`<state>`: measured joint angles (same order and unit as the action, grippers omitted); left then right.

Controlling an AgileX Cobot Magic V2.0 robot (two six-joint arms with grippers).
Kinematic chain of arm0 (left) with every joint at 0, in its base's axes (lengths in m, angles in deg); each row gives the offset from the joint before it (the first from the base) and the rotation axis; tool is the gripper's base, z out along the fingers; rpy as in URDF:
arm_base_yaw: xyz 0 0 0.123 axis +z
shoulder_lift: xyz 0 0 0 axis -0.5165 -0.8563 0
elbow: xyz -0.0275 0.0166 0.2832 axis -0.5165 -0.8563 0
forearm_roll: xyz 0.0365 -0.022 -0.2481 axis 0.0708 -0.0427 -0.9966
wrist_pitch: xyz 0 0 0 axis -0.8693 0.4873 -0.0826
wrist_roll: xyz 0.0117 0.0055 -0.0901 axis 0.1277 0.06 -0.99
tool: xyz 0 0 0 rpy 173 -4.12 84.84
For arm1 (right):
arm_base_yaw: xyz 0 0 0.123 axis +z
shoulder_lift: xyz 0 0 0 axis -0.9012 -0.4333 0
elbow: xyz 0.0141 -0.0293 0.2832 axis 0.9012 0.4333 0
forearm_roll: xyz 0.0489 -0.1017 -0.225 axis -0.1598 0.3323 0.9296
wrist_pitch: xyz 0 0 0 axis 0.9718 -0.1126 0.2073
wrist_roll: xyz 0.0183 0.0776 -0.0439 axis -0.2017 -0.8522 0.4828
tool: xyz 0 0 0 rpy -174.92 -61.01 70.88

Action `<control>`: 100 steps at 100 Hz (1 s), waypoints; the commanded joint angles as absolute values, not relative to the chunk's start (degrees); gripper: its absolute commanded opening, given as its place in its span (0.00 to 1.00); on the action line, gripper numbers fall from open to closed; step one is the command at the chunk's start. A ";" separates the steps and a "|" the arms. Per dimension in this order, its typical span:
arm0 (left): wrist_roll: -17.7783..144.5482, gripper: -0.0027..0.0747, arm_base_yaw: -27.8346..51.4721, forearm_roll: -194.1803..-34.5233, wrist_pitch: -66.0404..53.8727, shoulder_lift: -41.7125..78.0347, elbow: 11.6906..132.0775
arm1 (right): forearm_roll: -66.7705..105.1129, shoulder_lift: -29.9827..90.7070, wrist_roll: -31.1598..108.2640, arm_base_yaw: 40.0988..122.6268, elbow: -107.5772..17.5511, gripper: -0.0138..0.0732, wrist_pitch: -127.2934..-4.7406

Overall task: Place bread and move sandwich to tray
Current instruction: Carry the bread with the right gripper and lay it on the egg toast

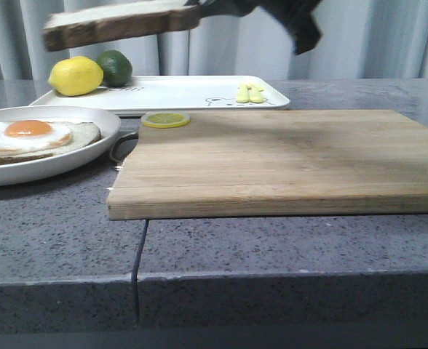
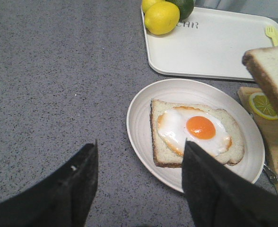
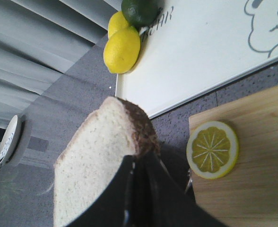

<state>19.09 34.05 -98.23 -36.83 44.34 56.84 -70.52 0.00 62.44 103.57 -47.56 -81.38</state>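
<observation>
Bread (image 1: 119, 24) aloft, level, pinched at one crust edge by right gripper (image 3: 138, 166), above the table's left side, near the plate (image 1: 90, 156). Risk, as I judge it: an edge-only hold lets the slice sag or slip, landing skewed on the egg slice (image 2: 198, 137). Left gripper (image 2: 139, 177) hovers by the plate, jaws apart, empty. Only the left wrist view shows egg and bread together from above; the front view shows height and the tray (image 1: 192, 94) behind.

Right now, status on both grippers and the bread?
Right gripper shut on bread, held high in the air. Left gripper open, empty, beside the sandwich on its plate. Tray carries lemon and lime.
</observation>
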 commanded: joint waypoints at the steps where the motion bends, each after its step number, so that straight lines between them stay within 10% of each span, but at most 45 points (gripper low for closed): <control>1: 18.59 0.51 33.78 -99.13 -33.06 43.77 58.65 | -73.60 0.06 60.34 105.94 -51.34 0.03 -82.83; 100: 18.59 0.51 33.78 -99.13 -33.06 43.77 58.65 | -73.35 -11.51 52.28 118.58 -57.43 0.04 -96.45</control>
<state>19.09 34.05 -98.23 -36.83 44.34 56.84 -71.91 -14.09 52.24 118.58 -55.34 -96.56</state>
